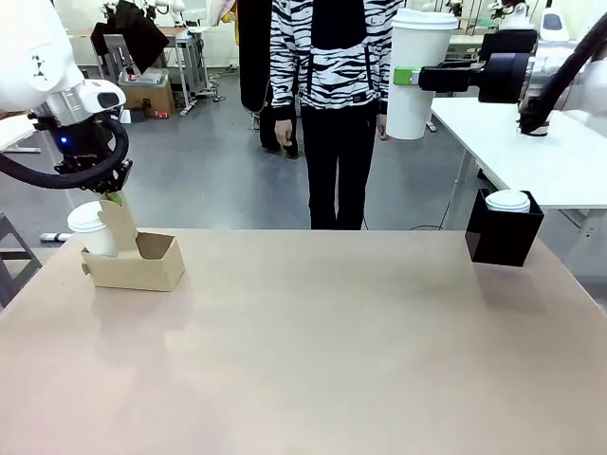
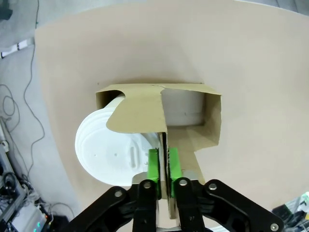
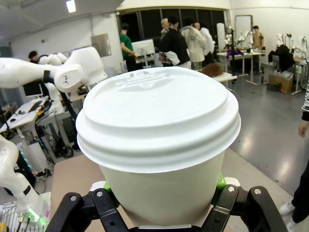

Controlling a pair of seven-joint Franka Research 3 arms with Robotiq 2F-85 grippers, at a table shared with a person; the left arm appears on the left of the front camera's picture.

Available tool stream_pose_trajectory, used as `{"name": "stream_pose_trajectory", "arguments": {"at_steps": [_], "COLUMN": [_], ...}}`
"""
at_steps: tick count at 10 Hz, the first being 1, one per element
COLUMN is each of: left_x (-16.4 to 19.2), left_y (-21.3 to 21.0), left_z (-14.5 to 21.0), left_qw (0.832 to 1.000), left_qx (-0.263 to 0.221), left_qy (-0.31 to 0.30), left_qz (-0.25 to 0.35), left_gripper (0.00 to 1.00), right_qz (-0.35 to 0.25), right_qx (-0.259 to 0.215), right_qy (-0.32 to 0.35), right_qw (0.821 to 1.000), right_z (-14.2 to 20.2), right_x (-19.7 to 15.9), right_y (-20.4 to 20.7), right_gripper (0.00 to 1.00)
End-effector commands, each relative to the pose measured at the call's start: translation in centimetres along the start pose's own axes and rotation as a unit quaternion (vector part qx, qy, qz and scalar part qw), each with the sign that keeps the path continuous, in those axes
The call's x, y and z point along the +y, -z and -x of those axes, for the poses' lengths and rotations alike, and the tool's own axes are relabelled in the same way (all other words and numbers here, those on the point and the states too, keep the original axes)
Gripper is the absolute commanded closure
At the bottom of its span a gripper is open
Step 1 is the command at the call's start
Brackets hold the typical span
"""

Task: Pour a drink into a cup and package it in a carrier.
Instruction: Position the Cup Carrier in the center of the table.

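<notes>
The left gripper [image 2: 163, 157] pinches the centre handle [image 1: 119, 224] of the carrier [image 1: 142, 269], at the table's [image 1: 313, 341] left edge, a shorter lidded cup [image 1: 90, 227] already in one slot; hold that firm. High at right, the right gripper [image 1: 410, 76] clasps the tall cup [image 1: 419, 43], lid on: carry it across upright, then lower it straight into the free-looking slot [image 1: 155, 248].

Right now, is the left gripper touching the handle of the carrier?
Touching. The left wrist view shows the left gripper with its green pads pressed on both sides of the carrier handle.
</notes>
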State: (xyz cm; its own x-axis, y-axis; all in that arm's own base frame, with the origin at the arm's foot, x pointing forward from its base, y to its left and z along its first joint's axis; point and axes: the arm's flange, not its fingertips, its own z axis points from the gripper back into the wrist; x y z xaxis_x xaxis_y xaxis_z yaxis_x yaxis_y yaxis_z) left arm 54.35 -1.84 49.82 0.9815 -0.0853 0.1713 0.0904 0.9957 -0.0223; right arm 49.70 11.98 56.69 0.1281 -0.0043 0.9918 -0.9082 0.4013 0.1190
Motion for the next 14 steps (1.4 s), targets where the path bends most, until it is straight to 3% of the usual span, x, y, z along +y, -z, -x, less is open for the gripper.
{"name": "stream_pose_trajectory", "arguments": {"at_steps": [1, 3, 4, 9, 12, 14], "left_x": [0.0, 0.1, 0.0, -1.2, -5.7, -11.8], "left_y": [-0.7, -0.6, 0.0, -1.5, -8.5, -12.4], "left_z": [0.0, -0.4, 0.1, 0.6, 0.7, 0.2], "left_qw": [1.0, 0.998, 1.0, 0.999, 0.997, 0.995], "left_qx": [0.007, 0.036, 0.003, -0.007, -0.003, 0.007], "left_qy": [-0.012, -0.047, -0.001, -0.03, -0.077, -0.09], "left_qz": [-0.009, 0.009, -0.001, 0.009, -0.028, -0.049], "left_gripper": [1.0, 1.0, 1.0, 0.98, 0.98, 0.98], "right_qz": [0.009, 0.009, 0.009, 0.009, 0.009, 0.009], "right_qx": [-0.008, -0.008, -0.008, -0.008, -0.008, -0.008], "right_qy": [-0.008, -0.008, -0.008, -0.008, -0.008, -0.008], "right_qw": [1.0, 1.0, 1.0, 1.0, 1.0, 1.0], "right_z": [-0.4, -0.4, -0.4, -0.4, -0.4, -0.4], "right_x": [0.0, 0.0, 0.0, 0.0, 0.0, 0.0], "right_y": [0.4, 0.4, 0.4, 0.4, 0.4, 0.4], "right_gripper": [0.2, 0.2, 0.2, 0.2, 0.2, 0.2]}}
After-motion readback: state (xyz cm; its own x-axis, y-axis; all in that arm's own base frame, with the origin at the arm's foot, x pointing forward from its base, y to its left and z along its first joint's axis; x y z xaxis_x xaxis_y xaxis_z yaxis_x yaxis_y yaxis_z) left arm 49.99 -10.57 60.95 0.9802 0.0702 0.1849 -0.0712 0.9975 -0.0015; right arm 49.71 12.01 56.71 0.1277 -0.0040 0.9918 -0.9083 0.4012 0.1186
